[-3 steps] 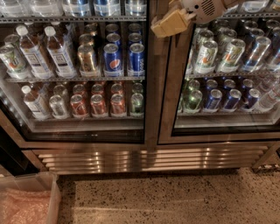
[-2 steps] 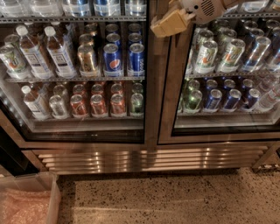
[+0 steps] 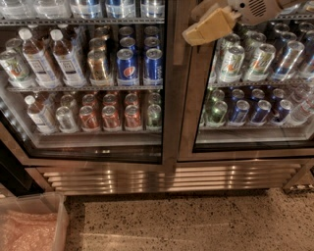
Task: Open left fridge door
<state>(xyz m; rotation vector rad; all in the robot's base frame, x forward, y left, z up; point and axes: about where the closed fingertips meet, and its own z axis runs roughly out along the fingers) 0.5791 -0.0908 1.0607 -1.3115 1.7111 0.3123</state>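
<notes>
The left fridge door [image 3: 170, 112] is a tall glass door in a brushed-steel frame. It fills the left and middle of the camera view, with bottles [image 3: 37, 56] and cans [image 3: 126, 63] on shelves behind the glass. Its right stile meets the twin right door [image 3: 189, 122] at the centre. My gripper [image 3: 192, 35], tan-coloured on a white arm [image 3: 252, 9], hangs at the top of the view. It is in front of the right door's steel stile, just right of the seam between the two doors. I cannot tell whether it touches the frame.
A ribbed steel grille [image 3: 167, 176] runs under both doors. Speckled floor [image 3: 186, 220] lies in front. A clear plastic bin [image 3: 58, 220] with pink wrap stands at the bottom left. A dark gap [image 3: 10, 171] shows left of the fridge.
My gripper and arm have shifted a little to the right along the top of the view. The doors look unchanged.
</notes>
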